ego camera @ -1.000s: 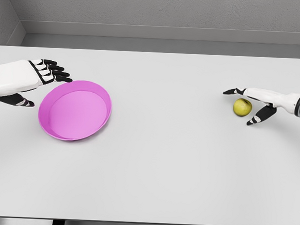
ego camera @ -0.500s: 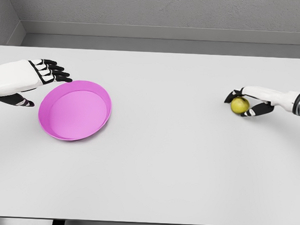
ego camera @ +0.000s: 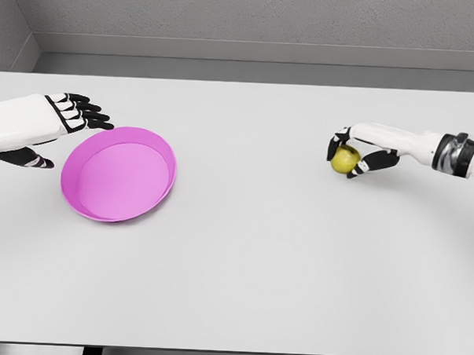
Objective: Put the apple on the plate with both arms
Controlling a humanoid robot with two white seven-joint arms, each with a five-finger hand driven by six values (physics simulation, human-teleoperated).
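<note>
Plate: the round pink plate (ego camera: 119, 174) lies on the white table (ego camera: 249, 249), far left.
Apple: the small yellow-green apple (ego camera: 345, 159) is well apart, right.

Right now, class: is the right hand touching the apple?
Touching. The head view shows the right hand with its fingers curled round the apple, black fingertips pressed against both its sides.

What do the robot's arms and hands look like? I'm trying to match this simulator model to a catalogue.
Both arms are smooth glossy white shells. The left hand has a broad white back with black jointed fingers and white knuckle segments. The right hand is slimmer, white along the back with black fingertips, and its wrist carries dark grey and metallic rings. No cables or markings show.
</note>
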